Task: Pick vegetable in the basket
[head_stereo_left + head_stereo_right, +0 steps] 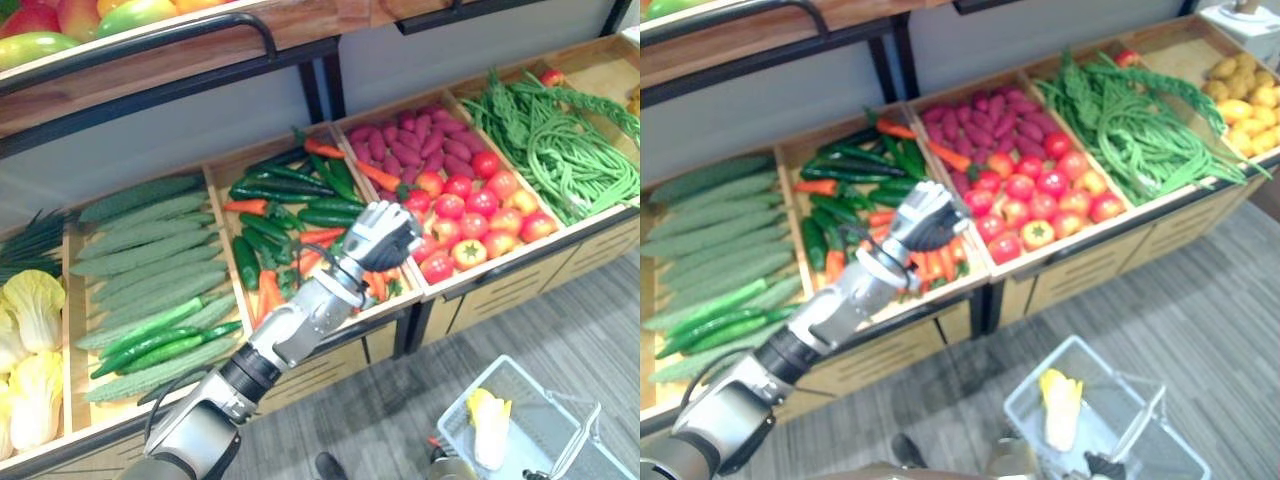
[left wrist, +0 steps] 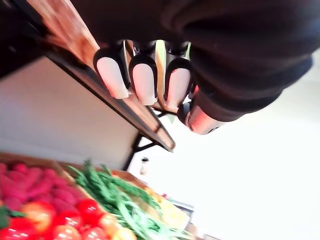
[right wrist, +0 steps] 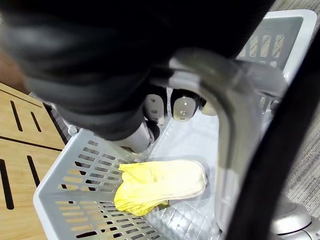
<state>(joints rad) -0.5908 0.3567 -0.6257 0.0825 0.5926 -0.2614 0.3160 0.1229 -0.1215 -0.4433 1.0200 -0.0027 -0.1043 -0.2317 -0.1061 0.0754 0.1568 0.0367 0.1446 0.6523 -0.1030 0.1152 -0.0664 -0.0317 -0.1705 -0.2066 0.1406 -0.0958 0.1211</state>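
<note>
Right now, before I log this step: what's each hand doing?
Left hand: fingers curled, holding nothing.
Right hand: curled round the basket handle.

Bright, even light covers the vegetable shelf (image 1: pixel 520 283), while white glare floods the left wrist view's background.

Over the bins (image 1: pixel 150 395) the way is open up to the upper shelf (image 1: pixel 110 88), whose black rail (image 1: pixel 150 44) overhangs their back. Wooden dividers (image 1: pixel 222 230) wall bin from bin. The fisted left hand (image 1: pixel 385 235) hangs above the carrots (image 1: pixel 270 290). The basket (image 1: pixel 1035 378) gapes upward, crossed by its handle (image 3: pixel 225 125), which the right hand (image 3: pixel 181 107) grips. A cabbage (image 3: pixel 160 185) takes part of its bottom.
</note>
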